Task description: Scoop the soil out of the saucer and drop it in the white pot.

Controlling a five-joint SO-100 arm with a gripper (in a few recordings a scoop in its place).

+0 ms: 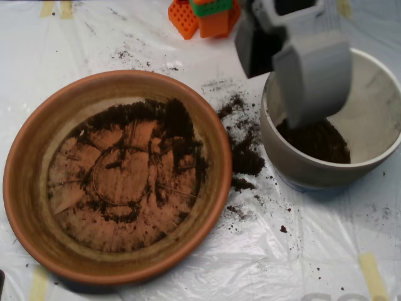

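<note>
The hand is poised over the white pot, its grey shells seen parted, with nothing visibly held. Soil lies directly beneath it inside the pot; more is left in the saucer to its left. Any remaining grains should be shaken off before the hand is lifted clear, so that spillage on the desk is avoided.

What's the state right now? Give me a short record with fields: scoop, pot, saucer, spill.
scoop: over the white pot, tip above its rim
white pot: right of the saucer, dark soil on its floor, inner wall smudged
saucer: mostly scraped, thin soil in an arc along top and right
spill: loose soil on the plastic sheet between saucer and pot
</note>
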